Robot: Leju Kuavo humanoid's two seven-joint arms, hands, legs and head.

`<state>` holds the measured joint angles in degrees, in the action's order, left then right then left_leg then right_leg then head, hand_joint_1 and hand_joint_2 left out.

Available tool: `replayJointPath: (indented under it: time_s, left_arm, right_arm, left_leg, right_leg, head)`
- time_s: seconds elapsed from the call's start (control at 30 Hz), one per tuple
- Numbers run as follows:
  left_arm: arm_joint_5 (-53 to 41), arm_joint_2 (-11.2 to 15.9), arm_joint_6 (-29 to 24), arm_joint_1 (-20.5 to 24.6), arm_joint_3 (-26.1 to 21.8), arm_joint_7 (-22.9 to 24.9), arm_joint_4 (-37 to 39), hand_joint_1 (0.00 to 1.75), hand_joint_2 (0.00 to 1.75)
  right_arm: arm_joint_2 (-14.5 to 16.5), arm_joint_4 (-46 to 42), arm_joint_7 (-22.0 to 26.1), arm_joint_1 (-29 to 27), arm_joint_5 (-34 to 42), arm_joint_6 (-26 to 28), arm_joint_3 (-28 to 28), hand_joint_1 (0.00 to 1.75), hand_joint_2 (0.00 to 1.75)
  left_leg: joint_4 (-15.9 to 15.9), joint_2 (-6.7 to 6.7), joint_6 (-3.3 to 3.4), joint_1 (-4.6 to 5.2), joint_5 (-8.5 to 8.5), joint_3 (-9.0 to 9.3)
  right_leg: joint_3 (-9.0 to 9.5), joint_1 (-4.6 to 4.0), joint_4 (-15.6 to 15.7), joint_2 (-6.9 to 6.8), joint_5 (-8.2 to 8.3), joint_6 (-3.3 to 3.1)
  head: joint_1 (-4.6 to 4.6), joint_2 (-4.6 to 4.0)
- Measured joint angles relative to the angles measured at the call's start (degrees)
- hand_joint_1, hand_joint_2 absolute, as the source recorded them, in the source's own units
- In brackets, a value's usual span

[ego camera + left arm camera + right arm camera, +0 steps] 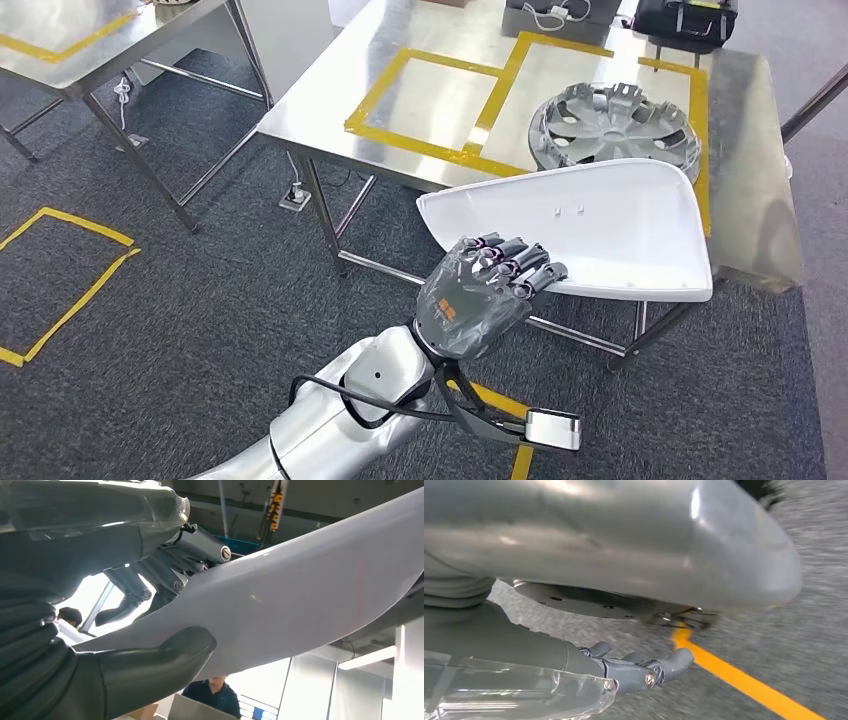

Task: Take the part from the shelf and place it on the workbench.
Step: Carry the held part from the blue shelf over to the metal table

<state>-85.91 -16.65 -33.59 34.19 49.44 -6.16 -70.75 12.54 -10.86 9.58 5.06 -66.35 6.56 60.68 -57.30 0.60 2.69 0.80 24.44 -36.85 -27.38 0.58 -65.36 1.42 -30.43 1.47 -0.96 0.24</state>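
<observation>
The part is a large white curved plastic shell (590, 225). My left hand (480, 290) grips its near edge, fingers on top. The shell hangs over the near edge of the steel workbench (440, 90), just in front of a silver wheel cover (615, 125); I cannot tell whether it touches the bench. In the left wrist view the white shell (300, 595) lies between the thumb (165, 655) and the dark fingers (165, 575). My right hand (624, 670) hangs over the grey carpet, fingers stretched out and holding nothing.
Yellow tape frames (425, 95) mark the bench top. A black case (685, 20) and a grey box (545, 15) stand at its far end. A second steel table (80, 40) is at the left. A person (215, 692) stands nearby.
</observation>
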Motion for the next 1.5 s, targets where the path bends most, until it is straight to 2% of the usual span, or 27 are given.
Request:
replayJointPath:
  time_s: [0.07, 0.13, 0.2, 0.23, 0.33, 0.37, 0.4, 0.47, 0.53, 0.57, 0.63, 0.7, 0.73, 0.77, 0.83, 0.87, 0.9, 0.97, 1.03, 1.13, 1.17, 1.2, 1.23, 1.3, 1.33, 1.4, 1.5]
  left_arm:
    - [-0.22, -0.06, -0.02, -0.08, 0.00, 0.00, -0.02, 1.75, 1.75]
    - [-0.39, -0.07, -0.03, -0.19, 0.03, 0.00, 0.00, 1.75, 1.75]
    - [-0.40, -0.07, -0.03, -0.22, 0.04, 0.00, 0.01, 1.75, 1.75]
    - [-0.40, -0.07, -0.03, -0.23, 0.04, 0.00, 0.04, 1.75, 1.75]
    - [-0.44, 0.08, 0.01, -0.37, 0.15, -0.01, 0.43, 1.75, 1.75]
    - [-0.46, 0.05, 0.04, -0.40, 0.16, -0.02, 0.49, 1.75, 1.75]
    - [-0.50, -0.11, 0.07, -0.34, 0.18, -0.02, 0.38, 1.75, 1.75]
    - [-0.65, -0.66, 0.11, 0.01, 0.17, -0.02, -0.11, 1.75, 1.75]
    - [-0.92, -0.81, 0.15, 0.20, 0.21, -0.02, -0.38, 1.75, 1.75]
    - [-1.06, -0.66, 0.21, 0.11, 0.22, -0.02, -0.37, 1.75, 1.75]
    - [-1.46, -0.28, 0.42, -0.07, 0.23, -0.03, -0.33, 1.75, 1.75]
    - [-2.25, -0.04, 0.62, -0.11, 0.30, -0.05, -0.33, 1.75, 1.75]
    - [-2.74, 0.08, 0.67, -0.10, 0.37, -0.04, -0.32, 1.75, 1.75]
    - [-3.15, 0.22, 0.67, -0.09, 0.46, 0.03, -0.29, 1.75, 1.75]
    - [-3.62, 0.60, 0.58, -0.03, 0.71, 0.38, -0.11, 1.75, 1.75]
    - [-3.70, 0.72, 0.54, 0.02, 0.81, 0.66, -0.04, 1.75, 1.75]
    - [-3.76, 0.78, 0.50, 0.15, 0.91, 0.95, 0.02, 1.75, 1.75]
    - [-3.89, 0.61, 0.48, 0.62, 1.13, 1.41, -0.12, 1.75, 1.75]
    - [-3.94, 0.27, 0.42, 1.13, 1.38, 1.76, -0.28, 1.75, 1.75]
    - [-3.97, 0.23, 0.33, 1.27, 1.61, 2.01, -0.26, 1.75, 1.75]
    - [-3.98, 0.30, 0.32, 1.20, 1.72, 2.01, -0.23, 1.75, 1.75]
    - [-3.99, 0.32, 0.31, 1.15, 1.83, 2.01, -0.21, 1.75, 1.75]
    - [-4.00, 0.29, 0.29, 1.13, 1.92, 2.01, -0.20, 1.75, 1.75]
    - [-4.01, 0.21, 0.28, 1.16, 2.04, 1.95, -0.20, 1.75, 1.75]
    - [-4.01, 0.19, 0.28, 1.18, 2.07, 1.88, -0.20, 1.75, 1.75]
    - [-4.01, 0.14, 0.27, 1.22, 2.16, 1.67, -0.21, 1.75, 1.75]
    - [-4.00, -0.15, 0.26, 1.28, 2.26, 1.34, -0.27, 1.75, 1.75]
  right_arm:
    - [-0.04, 0.00, 0.03, 0.03, 0.00, -0.02, 0.00, 0.00, 0.00]
    - [-0.09, 0.00, 0.03, -0.19, 0.02, -0.03, 0.01, 0.00, 0.00]
    - [-0.10, 0.00, 0.04, -0.41, 0.03, -0.03, 0.02, 0.00, 0.00]
    - [-0.09, 0.00, 0.07, -0.49, 0.03, -0.03, 0.02, 0.00, 0.00]
    - [-0.01, 0.09, 0.23, -0.80, 0.03, -0.09, 0.01, 0.00, 0.00]
    - [0.02, 0.11, 0.30, -0.74, 0.01, -0.14, 0.00, 0.00, 0.00]
    - [0.01, 0.10, 0.37, -0.56, -0.02, -0.18, -0.01, 0.00, 0.00]
    - [-0.14, 0.03, 0.45, -0.08, -0.07, -0.25, -0.02, 0.00, 0.00]
    - [-0.37, -0.04, 0.47, 0.17, -0.11, -0.32, -0.03, 0.00, 0.00]
    - [-0.42, -0.07, 0.47, 0.16, -0.15, -0.35, -0.03, 0.00, 0.00]
    - [-0.37, -0.07, 0.44, 0.00, -0.36, -0.38, -0.08, 0.00, 0.00]
    - [-0.33, -0.07, 0.33, -0.07, -0.72, -0.22, -0.20, 0.00, 0.00]
    - [-0.32, -0.07, 0.16, -0.05, -0.85, -0.09, -0.26, 0.00, 0.00]
    - [-0.32, -0.07, -0.02, -0.04, -0.89, 0.04, -0.31, 0.00, 0.00]
    - [-0.21, -0.04, -0.48, -0.04, -0.72, 0.19, -0.35, 0.00, 0.00]
    - [-0.14, -0.03, -0.62, -0.03, -0.57, 0.22, -0.34, 0.00, 0.00]
    - [-0.05, -0.02, -0.74, 0.00, -0.41, 0.22, -0.34, 0.00, 0.00]
    - [-0.03, -0.04, -0.84, 0.16, -0.13, 0.28, -0.33, 0.00, 0.00]
    - [-0.04, -0.08, -0.92, 0.32, 0.03, 0.40, -0.33, 0.00, 0.00]
    - [-0.13, -0.09, -1.22, 0.32, 0.08, 0.50, -0.33, 0.00, 0.00]
    - [-0.18, -0.09, -1.32, 0.25, 0.10, 0.52, -0.32, 0.00, 0.00]
    - [-0.21, -0.09, -1.39, 0.16, 0.12, 0.54, -0.31, 0.00, 0.00]
    - [-0.24, -0.09, -1.46, 0.10, 0.14, 0.55, -0.30, 0.00, 0.00]
    - [-0.30, -0.09, -1.54, 0.10, 0.15, 0.57, -0.29, 0.00, 0.00]
    - [-0.31, -0.09, -1.57, 0.20, 0.16, 0.58, -0.29, 0.00, 0.00]
    - [-0.33, -0.09, -1.58, 0.43, 0.19, 0.59, -0.28, 0.00, 0.00]
    - [-0.38, -0.09, -1.58, 0.45, 0.21, 0.60, -0.26, 0.00, 0.00]
  left_leg:
    - [1.15, -0.02, 0.21, -0.15, 1.76, 3.21]
    - [1.80, 0.15, 0.27, -0.16, 4.00, 6.35]
    - [2.02, 0.36, 0.22, -0.18, 6.64, 9.71]
    - [2.04, 0.41, 0.12, -0.19, 8.09, 11.43]
    - [2.11, 0.63, -0.58, -0.09, 12.42, 15.42]
    - [2.30, 0.71, -0.98, -0.20, 13.40, 16.47]
    - [2.07, 0.78, -1.38, -0.37, 13.69, 17.14]
    - [-2.28, 0.53, -2.02, -0.78, 11.49, 15.33]
    - [-11.13, 0.07, -2.40, -0.88, 8.69, 9.24]
    - [-14.82, -0.14, -2.55, -0.89, 8.88, 5.92]
    - [-17.84, -0.24, -2.74, -0.93, 13.44, 0.30]
    - [-15.93, -0.25, -2.70, -0.88, 18.11, -3.19]
    - [-13.42, -0.25, -2.54, -0.79, 17.82, -4.11]
    - [-10.15, -0.26, -2.27, -0.64, 14.78, -4.58]
    - [-4.68, 0.21, -1.47, -0.20, 4.82, -4.33]
    - [-3.33, 0.52, -1.17, -0.03, 0.99, -3.94]
    - [-2.97, 0.81, -0.97, 0.09, -0.85, -3.55]
    - [-2.45, 0.72, -0.80, -0.05, -1.10, -2.80]
    - [-1.75, 0.19, -0.24, -0.33, -0.59, -1.87]
    - [-1.46, -0.61, 0.35, -0.41, 0.74, -0.53]
    - [-1.46, -0.80, 0.38, -0.40, 1.19, -0.07]
    - [-1.46, -0.98, 0.36, -0.39, 1.64, 0.48]
    - [-1.46, -1.17, 0.30, -0.38, 2.09, 1.10]
    - [-1.47, -1.64, 0.01, -0.25, 2.99, 2.40]
    - [-1.49, -1.85, -0.22, -0.12, 3.36, 2.82]
    - [-1.42, -2.37, -0.73, 0.07, 3.77, 3.20]
    - [-1.87, -2.61, -1.67, -0.05, 4.48, 3.01]
  right_leg:
    - [-5.65, -0.06, -6.88, -0.53, 0.28, 0.23]
    - [-10.75, -0.04, -9.18, -0.68, -4.39, 0.65]
    - [-14.09, 0.05, -6.60, -0.72, -8.21, 0.97]
    - [-15.12, 0.16, -3.81, -0.76, -7.19, 1.01]
    - [-15.64, 0.16, 4.24, -1.54, 7.07, 0.46]
    - [-15.32, -0.13, 4.98, -1.73, 9.94, -0.02]
    - [-14.88, -0.54, 4.97, -1.80, 9.99, -0.59]
    - [-13.47, -0.72, 4.95, -1.53, 8.14, -1.59]
    - [-11.00, -0.47, 5.67, -1.47, 6.45, -2.24]
    - [-9.63, -0.42, 6.01, -1.46, 5.52, -2.41]
    - [-6.85, -0.32, 6.42, -1.22, 3.65, -2.50]
    - [-4.18, -0.25, 6.50, -0.78, 1.76, -2.41]
    - [-2.91, -0.24, 6.52, -0.56, 0.78, -2.34]
    - [-1.85, -0.24, 6.56, -0.39, -0.18, -2.27]
    - [-0.31, -0.33, 6.50, 0.07, -1.99, -1.83]
    - [0.10, -0.37, 6.53, 0.33, -2.73, -1.50]
    - [0.44, -0.35, 6.66, 0.63, -3.30, -1.15]
    - [1.05, -0.30, 7.14, 0.80, -4.09, -0.54]
    - [0.04, -0.29, 4.73, 0.15, -5.51, 0.09]
    - [-7.00, -0.15, -6.42, -0.68, -8.88, 0.83]
    - [-9.18, -0.13, -8.91, -0.72, -8.82, 0.93]
    - [-10.32, -0.13, -9.09, -0.77, -7.49, 0.96]
    - [-10.31, -0.13, -6.95, -0.93, -5.08, 0.91]
    - [-8.07, -0.25, 0.99, -2.26, 0.32, 0.61]
    - [-6.97, -0.36, 4.01, -2.86, 1.90, 0.31]
    - [-6.24, -0.65, 6.14, -3.21, 2.51, -0.33]
    - [-6.06, -0.38, 6.60, -2.02, 2.89, -1.26]
  head:
    - [0.26, 0.00]
    - [0.29, 0.00]
    - [0.30, 0.00]
    - [0.31, 0.00]
    - [0.25, 0.00]
    - [0.10, 0.00]
    - [-0.01, 0.00]
    - [-0.17, 0.01]
    - [-0.26, 0.01]
    - [-0.32, 0.00]
    - [-0.35, 0.00]
    - [-0.36, 0.00]
    - [-0.35, 0.00]
    - [-0.35, 0.00]
    - [-0.29, 0.00]
    - [-0.26, 0.00]
    - [-0.24, 0.00]
    - [-0.28, 0.00]
    - [-0.18, 0.00]
    - [-0.08, 0.00]
    - [-0.08, 0.00]
    - [-0.08, 0.00]
    - [-0.06, 0.00]
    - [-0.04, 0.00]
    - [-0.08, 0.00]
    - [-0.11, 0.00]
    - [-0.13, 0.00]
